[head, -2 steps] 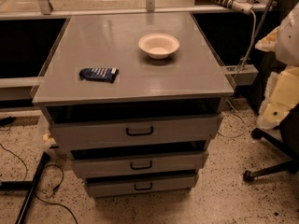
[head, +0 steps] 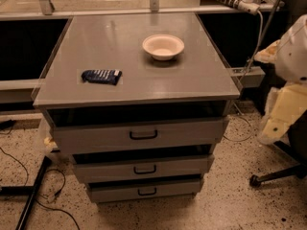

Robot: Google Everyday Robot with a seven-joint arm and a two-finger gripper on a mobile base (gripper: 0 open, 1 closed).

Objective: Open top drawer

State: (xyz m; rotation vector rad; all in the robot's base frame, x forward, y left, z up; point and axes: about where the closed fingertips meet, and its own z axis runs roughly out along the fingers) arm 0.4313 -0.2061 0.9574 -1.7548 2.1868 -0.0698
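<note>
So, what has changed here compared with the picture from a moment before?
Little has visibly changed. The pincer is slightly lower, still to the right of the cabinet, apart from the top drawer, whose handle is untouched. The bowl and the blue packet lie on the cabinet as before.
</note>
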